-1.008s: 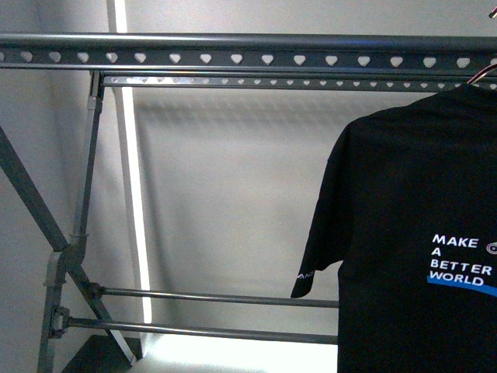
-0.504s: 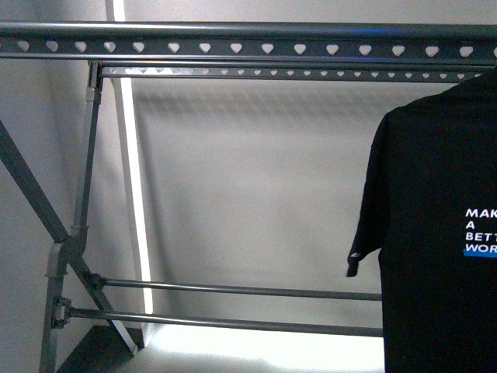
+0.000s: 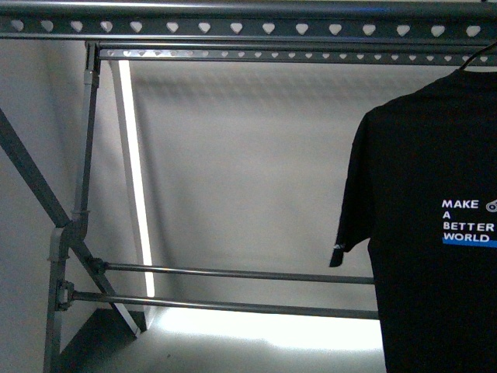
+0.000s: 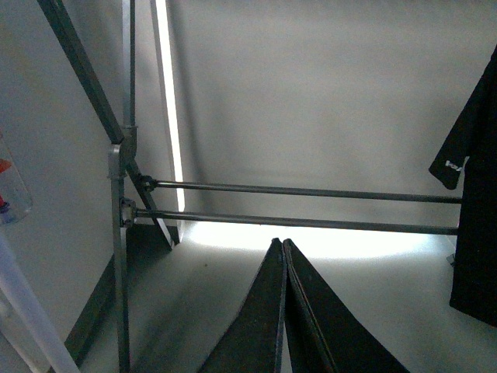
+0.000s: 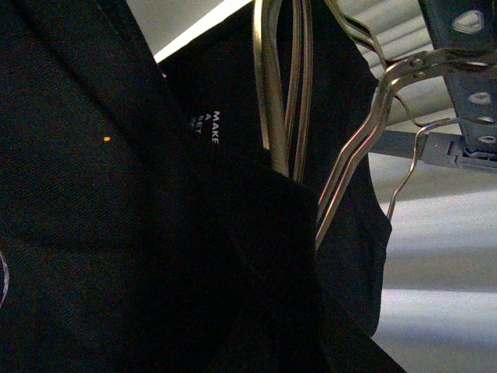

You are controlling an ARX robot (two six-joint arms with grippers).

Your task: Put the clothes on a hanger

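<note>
- One black short-sleeved T-shirt (image 3: 435,155) printed with white "MAKE A BETTER WORLD" hangs at the right end of the large grey metal clothes rack (image 3: 233,28), just below its top.
- It hangs on a thin wire hanger (image 3: 483,56); whether the hook sits on the rail cannot be told.
- The rack has two top rails punched with heart-shaped holes, one behind the other, and two thin cross rods (image 3: 233,273) low down.
- The left gripper (image 4: 281,247) has its two dark fingers pressed together with nothing between them, well apart from the shirt.
- The right wrist view shows black cloth and shiny wire strands beside a holed rail; the right gripper's fingers cannot be made out.
</note>
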